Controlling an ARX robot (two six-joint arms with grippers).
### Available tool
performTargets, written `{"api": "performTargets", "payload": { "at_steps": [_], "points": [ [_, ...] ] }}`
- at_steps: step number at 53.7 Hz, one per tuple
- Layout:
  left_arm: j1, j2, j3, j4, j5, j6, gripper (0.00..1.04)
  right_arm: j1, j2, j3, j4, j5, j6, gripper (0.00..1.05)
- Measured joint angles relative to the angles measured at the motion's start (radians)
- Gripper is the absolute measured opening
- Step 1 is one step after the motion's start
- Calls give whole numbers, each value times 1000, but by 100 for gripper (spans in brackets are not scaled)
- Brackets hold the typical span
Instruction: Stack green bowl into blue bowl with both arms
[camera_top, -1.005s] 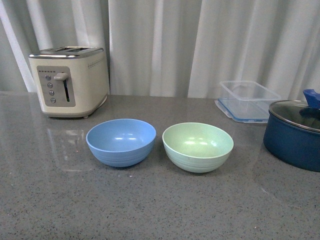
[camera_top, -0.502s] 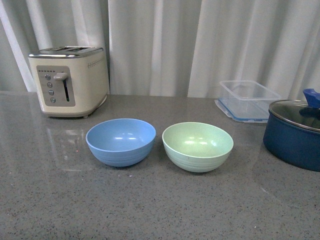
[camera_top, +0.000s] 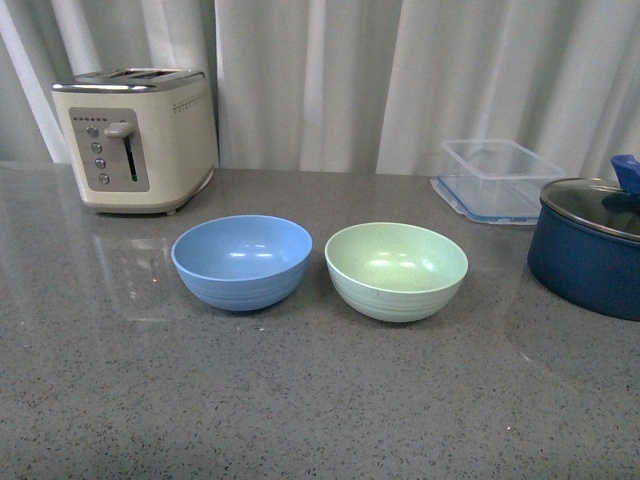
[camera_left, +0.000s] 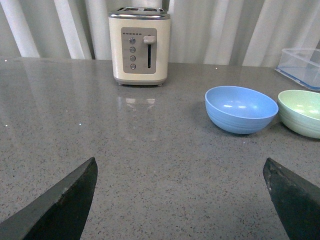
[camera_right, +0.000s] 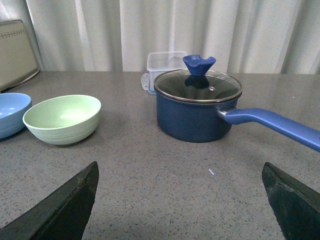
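The pale mint-green bowl and the sky-blue bowl stand upright side by side on the grey counter, a small gap between them, blue on the left. Both are empty. The left wrist view shows the blue bowl and part of the green bowl ahead of my left gripper, which is open over bare counter. The right wrist view shows the green bowl and the blue bowl's edge ahead of my right gripper, open and empty. Neither arm shows in the front view.
A cream toaster stands at the back left. A clear plastic container sits at the back right. A dark navy pot with a glass lid stands at the right, its long handle sticking out.
The front view has shifted: everything on the counter sits a little higher in the picture than before. The bowls have not moved relative to each other.
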Motion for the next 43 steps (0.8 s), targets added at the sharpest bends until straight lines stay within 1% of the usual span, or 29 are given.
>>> {"api": "performTargets", "payload": {
  "at_steps": [4, 7, 10, 13, 19, 21, 32, 43],
  "points": [
    [0, 0, 0, 0, 0, 0, 98, -1, 7, 2, -10, -11, -8, 95],
    [0, 0, 0, 0, 0, 0, 98, 6, 61, 29, -50, -35, -37, 95],
    [0, 0, 0, 0, 0, 0, 98, 25, 155, 66, -29, -47, -43, 95],
    [0, 0, 0, 0, 0, 0, 98, 53, 255, 114, 18, -29, -52, 95],
    [0, 0, 0, 0, 0, 0, 98, 103, 482, 254, 86, -34, -32, 95],
    [0, 0, 0, 0, 0, 0, 98, 121, 568, 313, 83, -58, -4, 95],
    [0, 0, 0, 0, 0, 0, 98, 225, 974, 566, 24, -80, 123, 95],
    [0, 0, 0, 0, 0, 0, 98, 309, 1384, 867, -56, -44, 263, 95]
  ]
}}
